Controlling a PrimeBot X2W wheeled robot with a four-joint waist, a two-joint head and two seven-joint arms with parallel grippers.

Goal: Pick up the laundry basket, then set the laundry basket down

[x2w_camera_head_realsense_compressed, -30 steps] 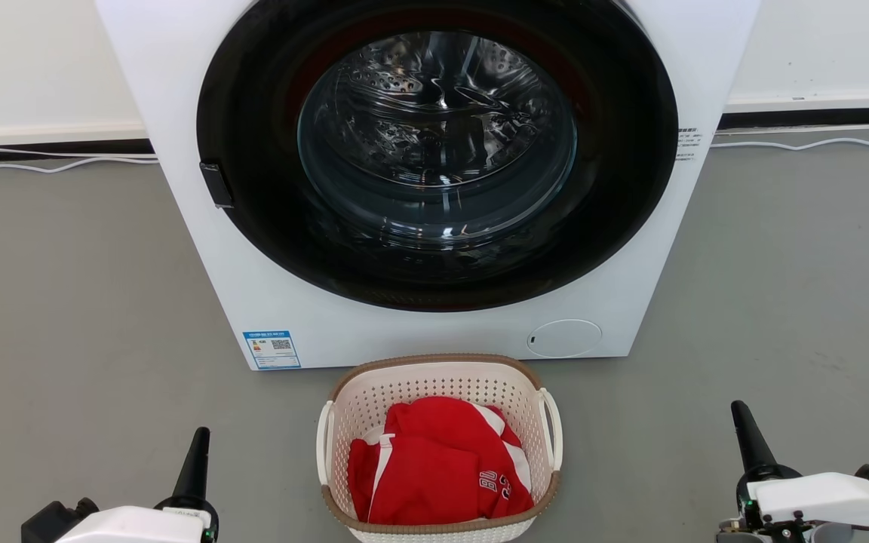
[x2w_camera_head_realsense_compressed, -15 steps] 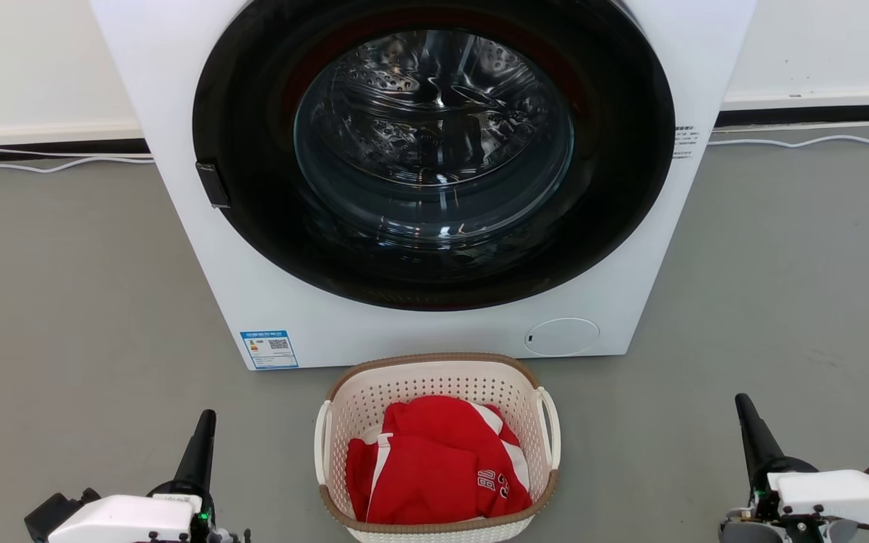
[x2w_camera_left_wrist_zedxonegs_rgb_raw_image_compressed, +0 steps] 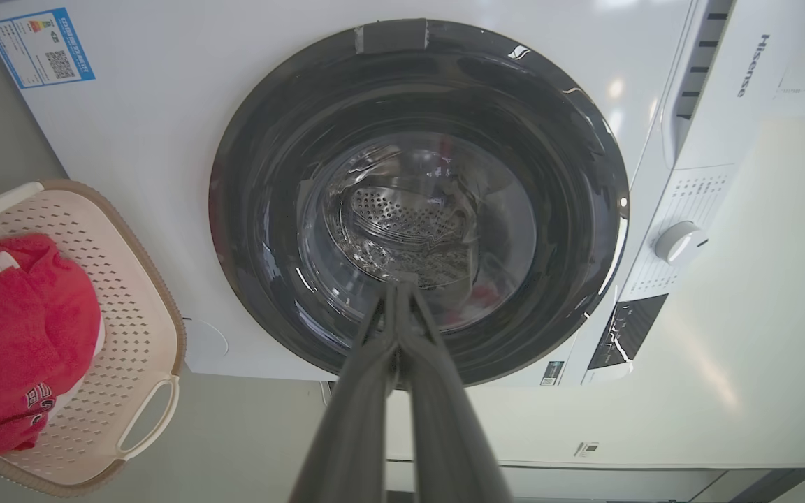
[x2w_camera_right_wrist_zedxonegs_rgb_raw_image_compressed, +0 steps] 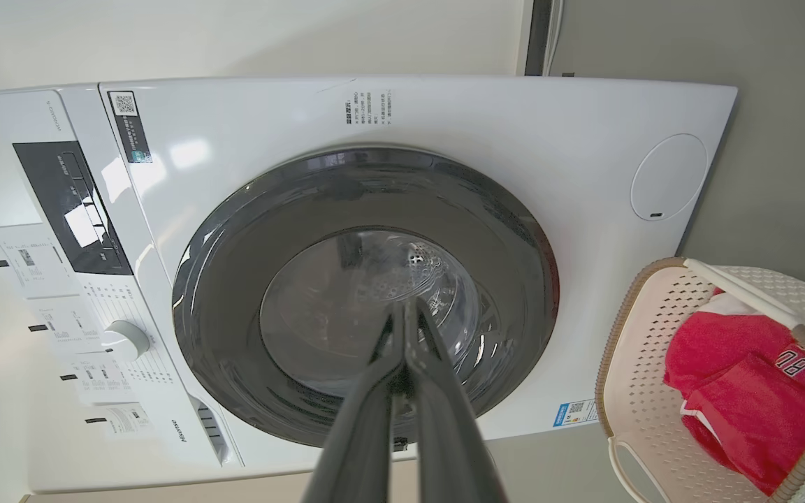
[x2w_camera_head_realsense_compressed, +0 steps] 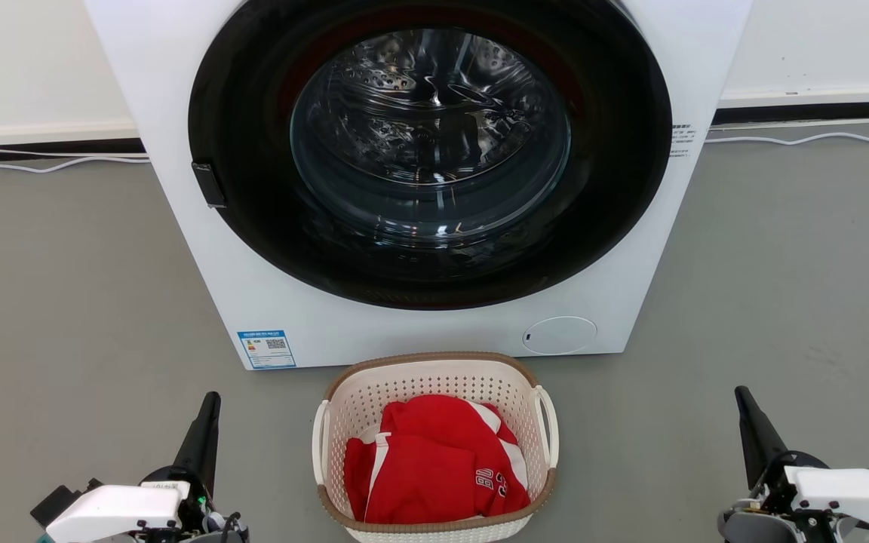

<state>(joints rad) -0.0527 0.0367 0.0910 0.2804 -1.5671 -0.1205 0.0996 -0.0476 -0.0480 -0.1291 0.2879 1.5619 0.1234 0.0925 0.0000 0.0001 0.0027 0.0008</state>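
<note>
Grey floor [x2w_camera_head_realsense_compressed: 65, 302], laundry basket [x2w_camera_head_realsense_compressed: 434, 379] upright, handles [x2w_camera_head_realsense_compressed: 318, 445] left-right (long axis unclear)

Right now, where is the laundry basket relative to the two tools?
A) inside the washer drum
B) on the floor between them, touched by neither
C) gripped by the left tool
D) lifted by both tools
B: the laundry basket sits on the floor in front of the washer, with the shut left tool and the shut right tool standing clear on either side.
</note>
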